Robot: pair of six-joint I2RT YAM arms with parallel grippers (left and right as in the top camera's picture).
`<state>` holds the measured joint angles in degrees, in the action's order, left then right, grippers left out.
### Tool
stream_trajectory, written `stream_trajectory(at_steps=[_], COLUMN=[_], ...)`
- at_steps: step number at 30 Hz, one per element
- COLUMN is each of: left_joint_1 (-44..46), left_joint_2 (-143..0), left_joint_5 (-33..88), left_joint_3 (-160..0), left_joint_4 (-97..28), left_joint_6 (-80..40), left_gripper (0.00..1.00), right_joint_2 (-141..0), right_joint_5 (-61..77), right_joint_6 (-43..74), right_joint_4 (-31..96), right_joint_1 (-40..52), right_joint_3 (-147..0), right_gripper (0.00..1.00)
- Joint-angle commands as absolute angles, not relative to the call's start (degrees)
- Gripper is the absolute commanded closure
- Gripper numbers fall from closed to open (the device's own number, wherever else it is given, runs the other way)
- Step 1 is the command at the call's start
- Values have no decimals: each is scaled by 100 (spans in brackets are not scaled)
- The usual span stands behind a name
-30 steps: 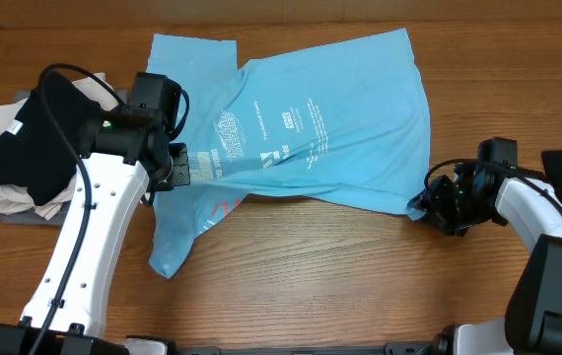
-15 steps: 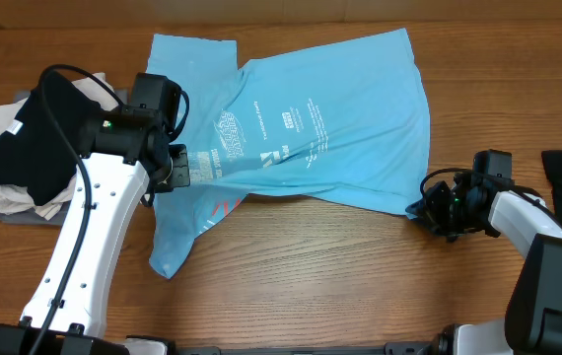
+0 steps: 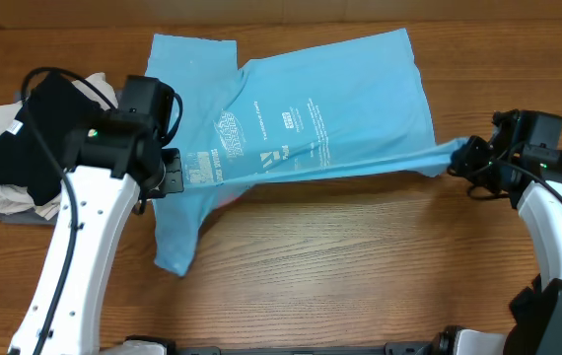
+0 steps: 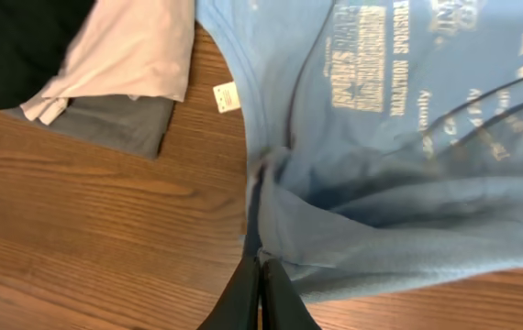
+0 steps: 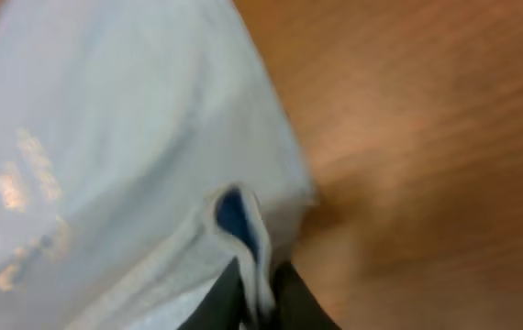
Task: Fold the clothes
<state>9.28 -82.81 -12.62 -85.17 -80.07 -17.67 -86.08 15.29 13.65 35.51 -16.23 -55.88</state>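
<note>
At opposite sides, left end effector [image 4: 260,264], right end effector [image 5: 260,273] grasping T-shirt [image 3: 350,94], partly blurred

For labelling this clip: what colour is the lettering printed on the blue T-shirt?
White, on the sky-blue T-shirt; clearest in the left wrist view.

Low in view: right end effector [image 5: 260,295], two dark fingers [image 5: 217,310] nearly together, pinching T-shirt [image 5: 124,137] by folded hem. Hem fold [image 5: 236,215] stands up from between fingers, deeper blue showing inside it. Fabric pale blue, washed out by light, spreading away from grip in broad smooth sheet. Faint lettering [image 5: 25,188] on it, too blurred to read. Brown wood-grain worktop [image 5: 427,128] beyond shirt edge. Soft shadow [image 5: 335,215] on wood just beside fabric, near grip. Whole view soft, out of focus.
</note>
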Motion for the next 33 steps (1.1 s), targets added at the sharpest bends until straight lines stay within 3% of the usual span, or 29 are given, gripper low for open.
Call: stream_trajectory(at_steps=[1,2,3,4,6,8,21,25,33], left_joint_1=[895,899,899,897,899,897,897,897,897], left_joint_2=[-8130,-8130,-8130,-8130,-8130,-8130,-8130,-8130,-8130], left_joint_5=[-1186,-1131,-1074,-1026,-1024,-1026,-1026,-1026,-1026], left_joint_3=[-8678,-8678,-8678,-8676,-8676,-8676,-8676,-8676,-8676], left_joint_4=[-8055,-8062,-8062,-8062,-8062,-8062,-8058,-8055,-8053], left_joint_6=[-1774,-1774,-1745,-1710,-1669,-1669,-1671,-1671,-1671], left_gripper=[96,96,96,96,96,96,96,96,96], right_joint_2=[-8724,-8726,-8729,-8729,-8729,-8729,-8982,-8982,-8982], right_joint_5=[224,-152,-537,-655,-471,-34,1872,2639,2858], right_joint_6=[1721,1975,2290,2473,2554,2515,1603,1293,1372], right_joint_4=[4034,4235,4414,4506,4567,4593,5802,5664,5041], right_joint_1=[-1653,-1653,-1653,-1653,-1653,-1653,-1525,-1378,-1140], right_joint_3=[-5555,-5555,-5555,-5555,-5555,-5553,-5315,-4923,-4060], right_gripper=[82,78,64,59,58,50,48,50,49])
